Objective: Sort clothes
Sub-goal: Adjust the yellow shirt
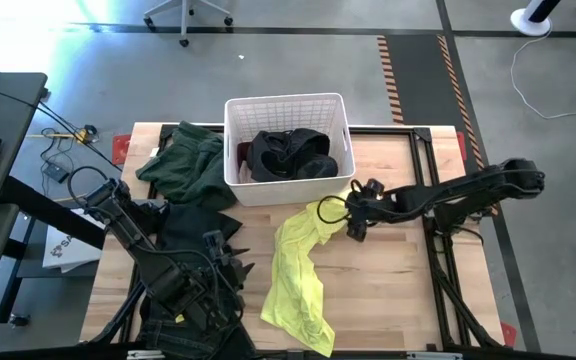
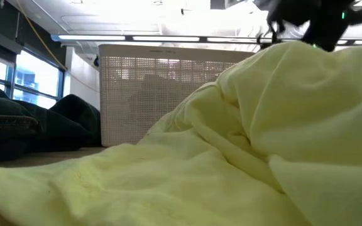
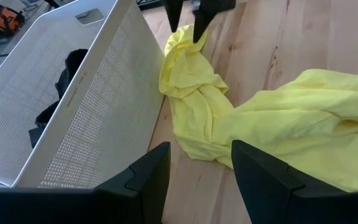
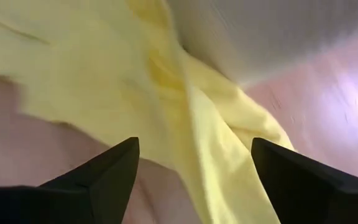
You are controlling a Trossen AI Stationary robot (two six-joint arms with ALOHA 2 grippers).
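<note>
Right gripper (image 1: 351,212): you have it over the middle of the table, just in front of the basket's front right corner, at the upper end of the yellow shirt. Fingers (image 4: 107,174) stand wide apart, clamped on nothing; the yellow cloth lies between and beyond them.

Left gripper (image 3: 194,171): your left arm sits low at the front left corner of the table, above the dark pile. Its fingers are parted with nothing between them, pointing toward the shirt and the basket wall.

Yellow shirt (image 1: 298,280): lies crumpled on the table (image 1: 388,290), running from just in front of the basket down toward the front edge, near the middle. Its upper end is bunched against the basket's front wall.

Basket (image 1: 286,104): white, lattice-sided, at the middle of the table's back edge.

Black garment (image 1: 288,153): inside the basket.

Dark green garment (image 1: 188,165): on the table at the back left, touching the basket's left wall.

Jeans (image 1: 183,235): dark pile at the front left, partly under your left arm.
</note>
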